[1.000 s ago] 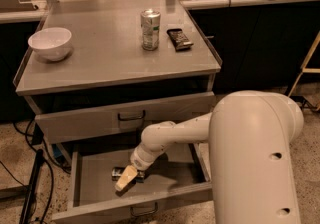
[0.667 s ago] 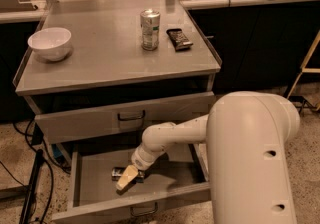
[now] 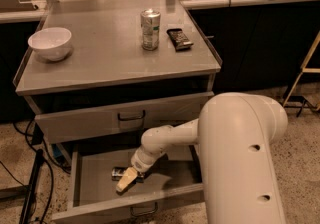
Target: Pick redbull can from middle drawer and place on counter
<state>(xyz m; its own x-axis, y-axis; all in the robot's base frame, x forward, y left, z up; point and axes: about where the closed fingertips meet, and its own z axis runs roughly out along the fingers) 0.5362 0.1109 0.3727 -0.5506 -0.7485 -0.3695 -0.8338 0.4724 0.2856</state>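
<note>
- Small slim silvery redbull can (image 3: 119, 172): lies on its side on the floor of the wide shallow grey metal middle drawer (image 3: 92, 180), long axis running left-right.
- Pale tan hand (image 3: 125, 183): we place it low in the drawer, just right of the can and over its right end; we cannot tell its opening.

My gripper (image 3: 127, 181) was down inside the open middle drawer (image 3: 92, 180), right at the redbull can (image 3: 119, 172), which lay on the drawer's floor. Above the drawer, the counter (image 3: 100, 60) carried a white bowl (image 3: 50, 43), a wider silver can (image 3: 150, 29) and a dark packet (image 3: 179, 39).
</note>
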